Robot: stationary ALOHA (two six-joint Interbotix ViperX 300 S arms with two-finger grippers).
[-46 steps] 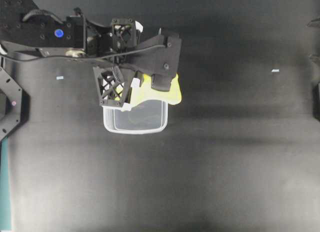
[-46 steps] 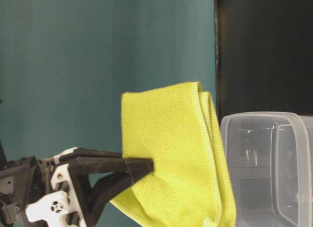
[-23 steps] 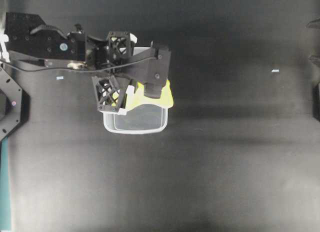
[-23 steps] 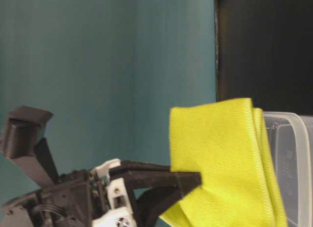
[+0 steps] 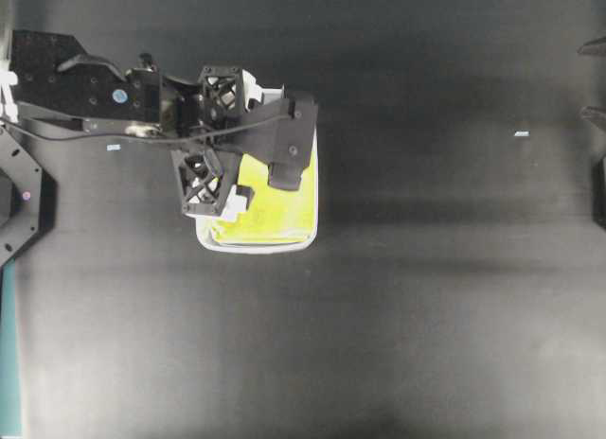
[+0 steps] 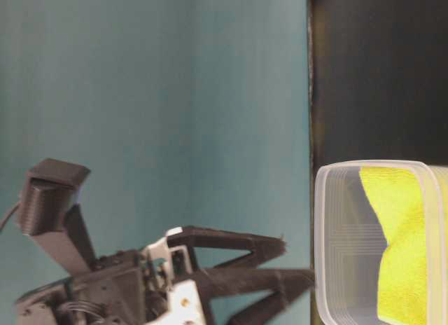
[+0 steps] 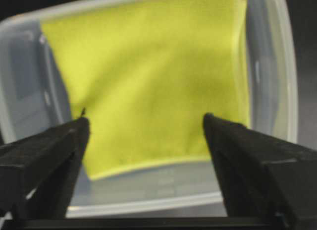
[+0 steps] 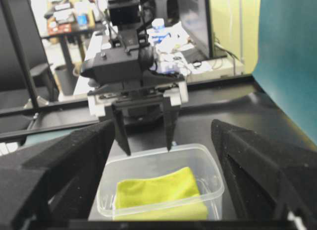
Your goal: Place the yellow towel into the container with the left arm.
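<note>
Soft yellow towel [image 7: 148, 81], a folded microfibre square, lying flat inside the clear plastic container [image 7: 277, 66], a rounded-corner tub with a thick rim, on the matte black tabletop [image 5: 426, 297] toward its left far part. Left claw [image 7: 146, 126] spread wide above the towel, lattice fingers [image 5: 204, 179] empty, black arm [image 5: 85, 89] stretched in from the left edge. Right claw [image 8: 163, 155] also parted, gripping nothing, facing the tub from well apart.
</note>
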